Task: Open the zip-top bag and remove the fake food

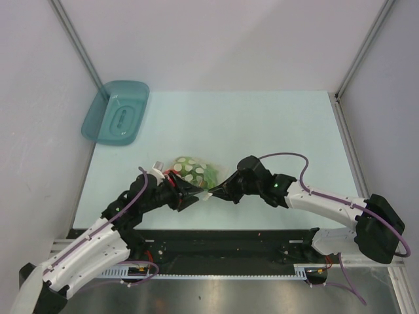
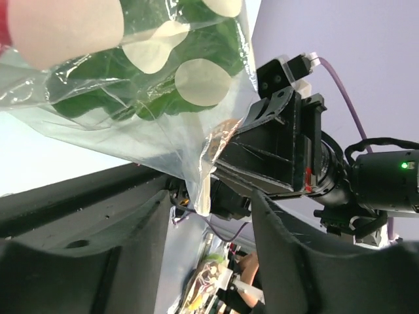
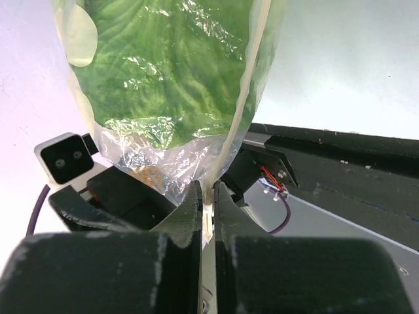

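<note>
The zip-top bag [image 1: 190,171], clear with white dots, is held just above the table's front. A ruffled green lettuce leaf [image 3: 163,72] fills it, and a small orange-brown piece [image 3: 147,175] sits low in it. My right gripper [image 3: 208,208] is shut on the bag's zip strip edge; in the top view it [image 1: 214,193] is at the bag's near right corner. My left gripper [image 2: 209,203] is open, its fingers wide apart, with the bag's lower corner [image 2: 203,193] hanging between the fingertips without touching them. In the top view it [image 1: 191,194] is at the bag's near left.
A teal plastic tray [image 1: 116,112] stands at the table's back left corner. The black rail [image 1: 216,239] runs along the table's near edge under both arms. White walls and metal posts close in the sides and back.
</note>
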Robot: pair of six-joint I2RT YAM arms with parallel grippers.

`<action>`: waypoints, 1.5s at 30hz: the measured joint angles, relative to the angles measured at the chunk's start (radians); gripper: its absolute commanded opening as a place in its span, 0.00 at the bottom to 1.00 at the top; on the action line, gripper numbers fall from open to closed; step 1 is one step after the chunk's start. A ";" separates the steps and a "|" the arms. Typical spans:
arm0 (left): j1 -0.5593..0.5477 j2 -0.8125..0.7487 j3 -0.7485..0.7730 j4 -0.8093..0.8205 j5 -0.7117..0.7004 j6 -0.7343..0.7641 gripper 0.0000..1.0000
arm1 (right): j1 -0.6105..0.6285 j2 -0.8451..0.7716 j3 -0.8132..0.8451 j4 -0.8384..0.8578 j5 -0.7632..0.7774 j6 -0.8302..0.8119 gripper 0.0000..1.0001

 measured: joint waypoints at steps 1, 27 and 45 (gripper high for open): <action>0.000 0.006 0.000 0.003 0.005 0.000 0.59 | 0.000 0.000 0.000 0.000 -0.001 0.000 0.00; 0.005 0.161 0.059 0.162 0.048 -0.029 0.00 | -0.158 -0.026 0.005 -0.001 -0.078 -0.093 0.00; 0.116 0.082 0.084 0.168 0.066 -0.042 0.00 | -0.520 0.149 0.011 -0.088 -0.127 -0.578 0.00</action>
